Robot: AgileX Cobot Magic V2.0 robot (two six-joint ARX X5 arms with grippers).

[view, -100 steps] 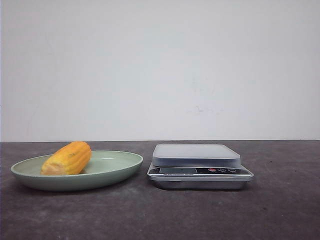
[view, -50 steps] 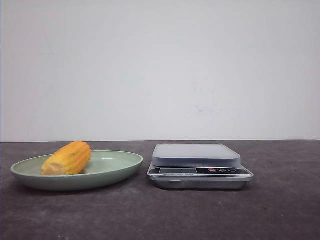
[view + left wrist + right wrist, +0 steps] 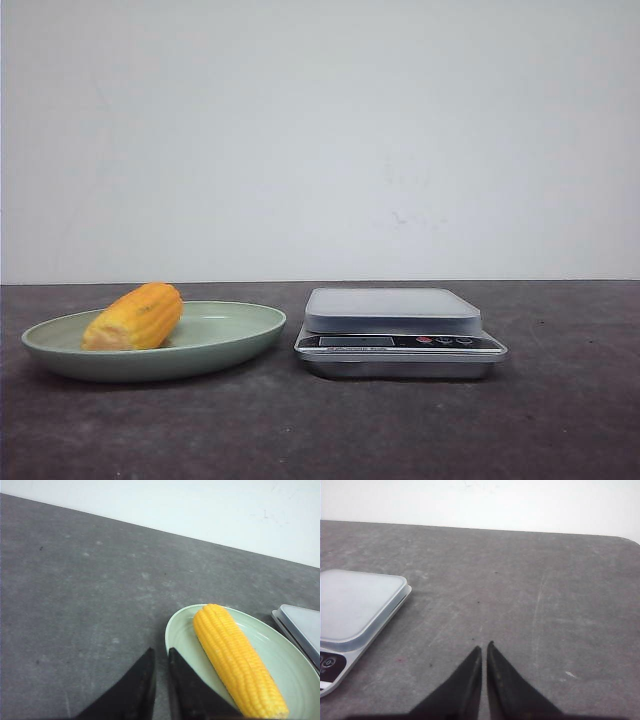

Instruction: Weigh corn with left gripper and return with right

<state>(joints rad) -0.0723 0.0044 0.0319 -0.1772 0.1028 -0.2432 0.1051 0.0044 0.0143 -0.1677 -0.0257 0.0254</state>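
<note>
One corn [image 3: 235, 662] end leaves left wrist view.

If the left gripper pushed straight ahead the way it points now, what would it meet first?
Probably the rim of the green plate, just ahead of the shut left gripper. The corn lies off to one side of that line. Depth is unclear; it might pass alongside the rim onto bare table.

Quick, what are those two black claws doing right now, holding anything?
Left gripper: shut, holding nothing; the corn lies on the green plate.
Right gripper: shut, empty, above bare table.
</note>
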